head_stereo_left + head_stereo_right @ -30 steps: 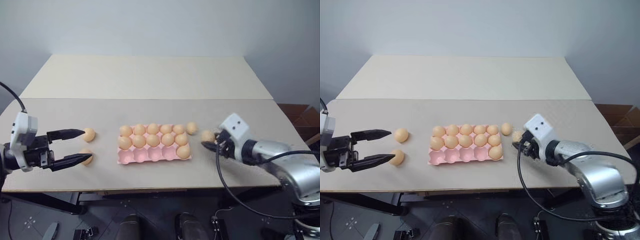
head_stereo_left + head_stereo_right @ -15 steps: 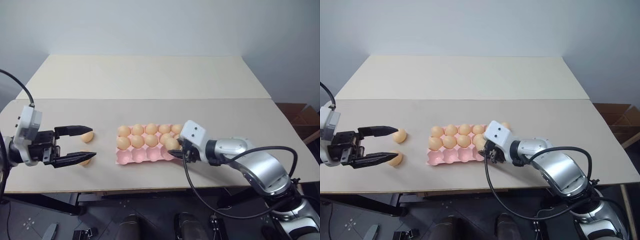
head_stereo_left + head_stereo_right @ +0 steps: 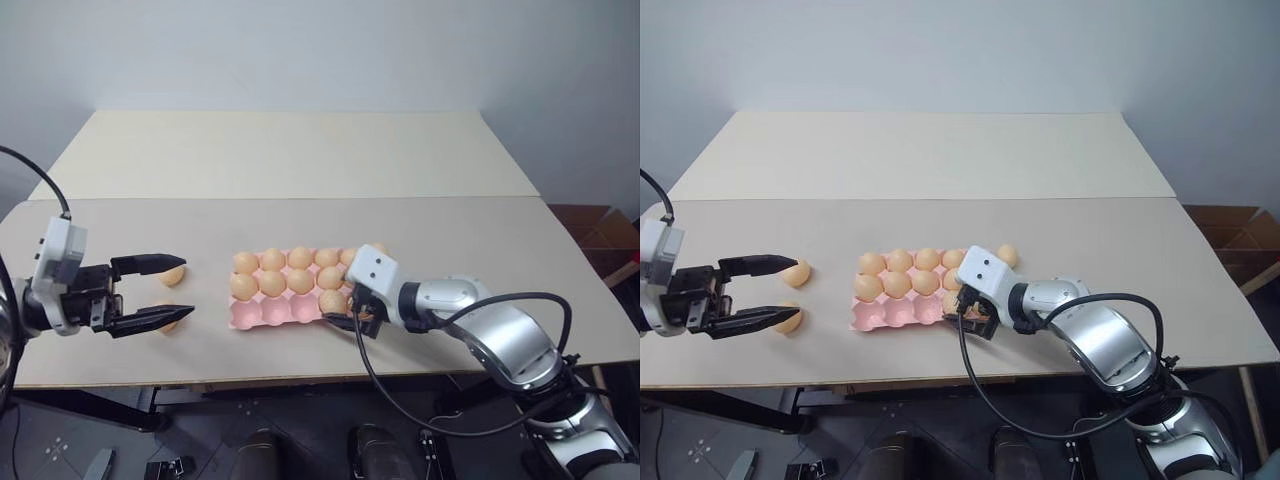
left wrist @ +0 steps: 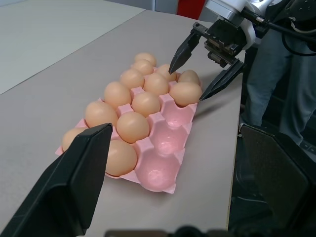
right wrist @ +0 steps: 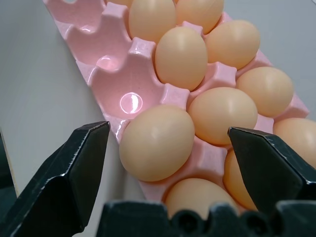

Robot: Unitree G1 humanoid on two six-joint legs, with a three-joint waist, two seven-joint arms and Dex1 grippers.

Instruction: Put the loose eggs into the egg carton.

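The pale-pink egg carton lies at the table's middle front and holds several tan eggs. Its near row has three empty cups on the left. My right gripper is open at the near row's right part, one finger on each side of an egg that sits in its cup. Two loose eggs lie left of the carton. My left gripper is open, its fingertips above them. Another loose egg lies past the carton's far right corner.
The pale table stretches far behind the carton, with a seam across its middle. Its front edge runs close below both grippers. A black cable hangs from the right arm below the table edge.
My right gripper carried an egg left from beside the carton's right end to the near row, then opened; the egg now sits in a cup. The left gripper stayed put.
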